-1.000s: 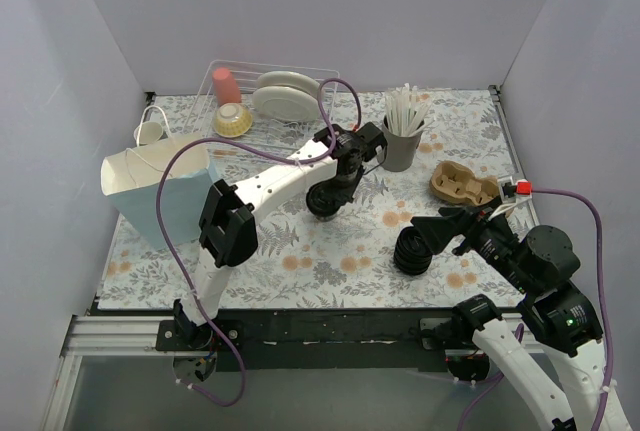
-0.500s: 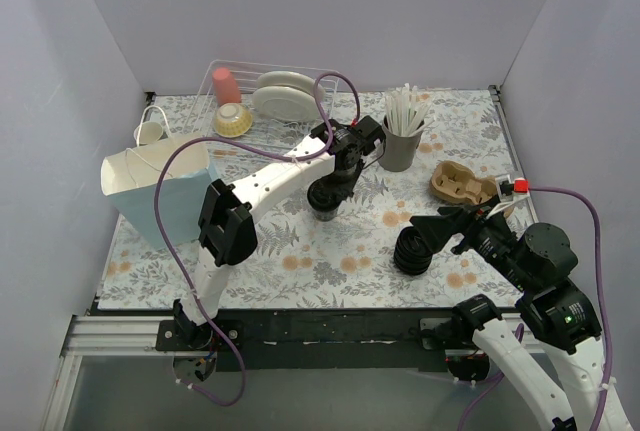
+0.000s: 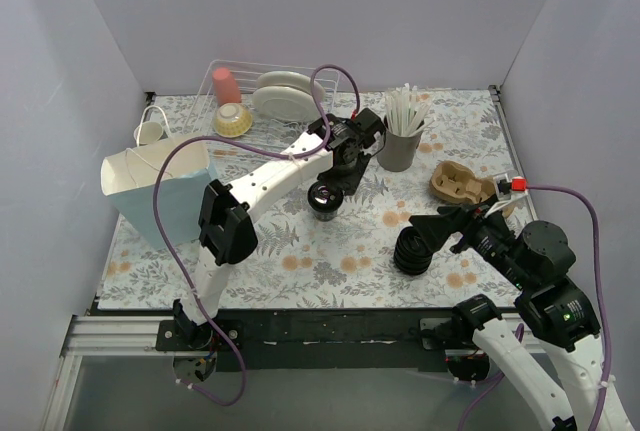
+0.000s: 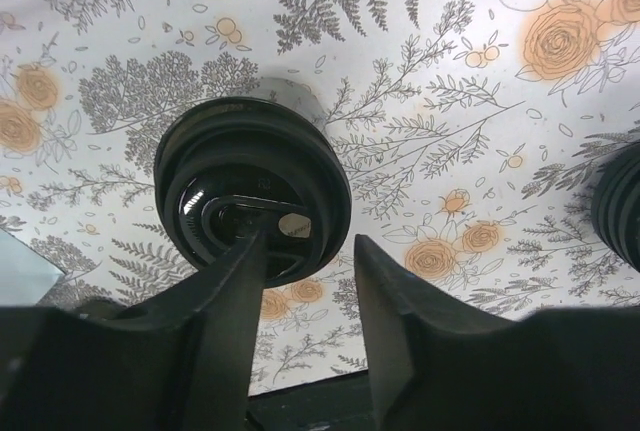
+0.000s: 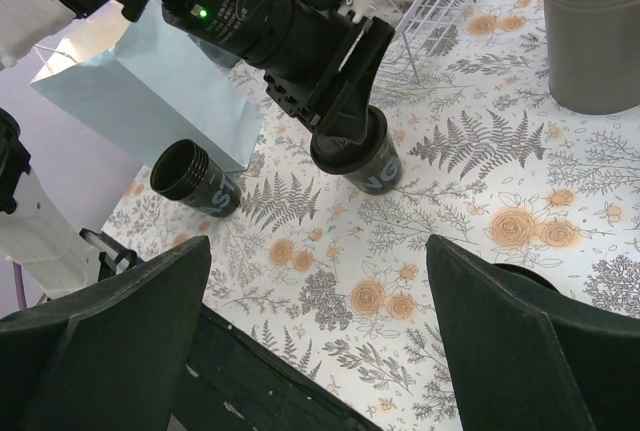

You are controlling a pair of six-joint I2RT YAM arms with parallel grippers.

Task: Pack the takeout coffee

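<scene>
- The table (image 3: 330,261) has a floral cloth on it, and everything stands on that.
- A pale blue paper bag (image 3: 160,196) sits at the left side, mouth open.
- A wire dish rack (image 3: 270,131) stands at the back and holds plates, a bowl and a pink cup.
- The right pincer (image 5: 318,261) hangs over the near right part of the table, spread wide and holding nothing.
- The left pincer (image 4: 305,246) hovers just above the takeout coffee. Its jaws are parted and grip nothing. One finger (image 4: 235,291) crosses the lid in the wrist view, but I cannot tell whether it touches.
- A grey holder (image 3: 400,151) full of white sticks stands back right.
- A cardboard cup carrier (image 3: 462,183) lies right of it.
- A ribbed stack of black lids (image 3: 413,249) stands near the front right.
- The takeout coffee (image 4: 250,151) stands upright with its lid on near the table's middle, outside the bag.
- A lidless black cup (image 5: 193,179) stands just beside the bag.
</scene>
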